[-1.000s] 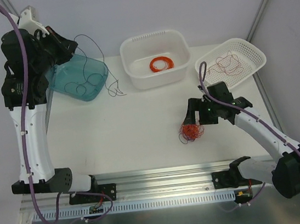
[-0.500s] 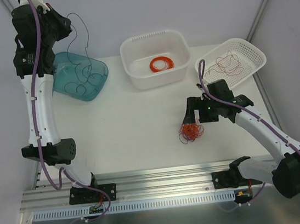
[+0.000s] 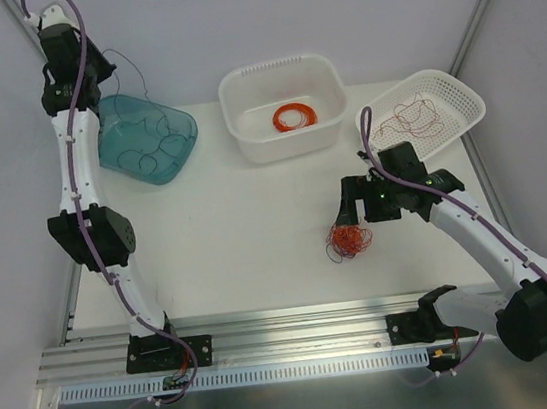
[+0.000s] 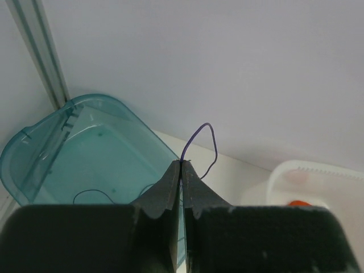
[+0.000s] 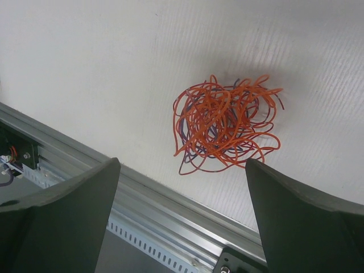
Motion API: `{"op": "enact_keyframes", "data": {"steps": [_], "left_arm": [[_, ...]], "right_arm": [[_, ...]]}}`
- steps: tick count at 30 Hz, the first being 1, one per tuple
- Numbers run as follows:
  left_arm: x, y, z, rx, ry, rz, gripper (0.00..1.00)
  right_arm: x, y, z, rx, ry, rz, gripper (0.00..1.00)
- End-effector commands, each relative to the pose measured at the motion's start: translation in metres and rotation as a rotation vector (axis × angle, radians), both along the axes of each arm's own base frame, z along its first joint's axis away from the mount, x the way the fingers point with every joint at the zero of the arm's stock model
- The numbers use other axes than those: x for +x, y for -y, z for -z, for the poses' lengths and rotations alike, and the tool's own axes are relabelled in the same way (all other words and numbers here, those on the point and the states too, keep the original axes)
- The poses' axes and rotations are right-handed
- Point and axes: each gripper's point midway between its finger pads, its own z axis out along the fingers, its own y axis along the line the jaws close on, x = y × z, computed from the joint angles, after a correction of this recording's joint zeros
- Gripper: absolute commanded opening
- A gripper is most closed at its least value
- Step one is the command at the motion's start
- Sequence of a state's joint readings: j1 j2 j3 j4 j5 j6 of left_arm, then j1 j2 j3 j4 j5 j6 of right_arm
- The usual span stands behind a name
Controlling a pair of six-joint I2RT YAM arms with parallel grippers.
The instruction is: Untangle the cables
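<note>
Above the teal bin [image 4: 34,152], L gripper [image 4: 182,165] has come lower, pinched on a thin dark wire [image 4: 208,133] whose tail's now off the table [image 3: 237,229], so that strand's nearly binned; R gripper [image 5: 182,211] gapes over the orange tangle [image 5: 224,126], which looks knotted

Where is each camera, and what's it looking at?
Top camera: above and behind, looking down on the table; left arm, right arm show.
Left wrist: held high, facing the teal tub and wall; the shut left gripper pinches a thin wire.
Right wrist: looking down at the tangled ball under the open right gripper.
Shared: top view also shows tub and ball.
</note>
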State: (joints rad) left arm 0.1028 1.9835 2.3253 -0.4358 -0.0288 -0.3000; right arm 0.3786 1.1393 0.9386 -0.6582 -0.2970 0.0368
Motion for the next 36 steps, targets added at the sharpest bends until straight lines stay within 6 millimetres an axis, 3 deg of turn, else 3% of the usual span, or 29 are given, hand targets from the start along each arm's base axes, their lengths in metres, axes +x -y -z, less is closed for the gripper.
{"op": "enact_keyframes", "data": {"steps": [1,3,4,7,8,9,12,14,15,16,18,20,21,22,24,25,26,27,28,30,33,36], "left_arm": [[0.020,-0.024,0.040,-0.006,-0.041,-0.064,0.00],[0.025,-0.032,0.064,-0.016,-0.084,-0.086,0.00],[0.031,-0.037,0.087,-0.023,-0.124,-0.093,0.00],[0.036,-0.038,0.118,-0.025,-0.184,-0.077,0.22],[0.035,-0.035,0.120,-0.028,-0.191,-0.060,0.33],[0.032,-0.034,0.121,-0.030,-0.195,-0.056,0.57],[0.016,-0.028,0.114,-0.044,-0.198,-0.046,0.87],[0.003,-0.024,0.105,-0.049,-0.191,-0.031,0.92],[-0.003,-0.018,0.114,-0.063,-0.215,-0.008,0.96],[-0.013,-0.014,0.100,-0.067,-0.194,0.005,0.97],[-0.025,-0.005,0.099,-0.104,-0.199,0.023,0.98],[-0.047,0.016,0.103,-0.141,-0.220,0.084,0.99],[-0.057,0.023,0.121,-0.166,-0.263,0.096,0.98],[-0.070,0.034,0.110,-0.171,-0.246,0.129,0.98],[-0.087,0.060,0.117,-0.186,-0.269,0.183,0.98],[-0.116,0.082,0.147,-0.214,-0.343,0.233,0.98],[-0.121,0.092,0.137,-0.207,-0.322,0.255,0.98],[-0.130,0.102,0.141,-0.212,-0.335,0.284,0.98],[-0.138,0.105,0.147,-0.215,-0.349,0.291,0.98],[-0.166,0.142,0.163,-0.203,-0.391,0.387,0.98],[-0.201,0.174,0.183,-0.217,-0.447,0.481,0.98],[-0.231,0.189,0.200,-0.244,-0.491,0.528,0.98]], "right_arm": [[0.004,0.001,-0.012,-0.015,0.029,-0.009,0.97],[0.005,0.002,-0.010,-0.018,0.027,-0.001,0.97],[0.005,0.001,-0.011,-0.015,0.027,0.000,0.97],[0.006,0.001,-0.009,-0.017,0.022,0.001,0.97],[0.007,0.001,-0.010,-0.017,0.025,0.005,0.97],[0.007,0.001,-0.011,-0.020,0.027,0.004,0.97],[0.009,0.002,-0.011,-0.028,0.031,0.007,0.97],[0.010,0.002,-0.009,-0.034,0.029,0.002,0.97],[0.011,0.001,-0.009,-0.037,0.028,-0.004,0.97],[0.012,0.002,-0.009,-0.039,0.031,-0.002,0.97],[0.014,0.002,-0.008,-0.046,0.031,0.001,0.97],[0.017,0.004,-0.008,-0.057,0.041,0.011,0.98],[0.019,0.005,-0.008,-0.061,0.044,0.019,0.98],[0.020,0.005,-0.008,-0.066,0.045,0.023,0.98],[0.023,0.006,-0.005,-0.072,0.050,0.034,0.99],[0.026,0.006,-0.002,-0.075,0.055,0.044,0.99],[0.026,0.006,-0.002,-0.074,0.053,0.047,1.00],[0.026,0.006,0.000,-0.073,0.049,0.052,0.97],[0.026,0.005,0.004,-0.072,0.046,0.052,0.96],[0.024,0.002,0.012,-0.067,0.024,0.061,0.93],[0.018,-0.005,0.028,-0.059,-0.025,0.055,0.88],[0.011,-0.022,0.043,-0.050,-0.052,0.015,0.81]]}}
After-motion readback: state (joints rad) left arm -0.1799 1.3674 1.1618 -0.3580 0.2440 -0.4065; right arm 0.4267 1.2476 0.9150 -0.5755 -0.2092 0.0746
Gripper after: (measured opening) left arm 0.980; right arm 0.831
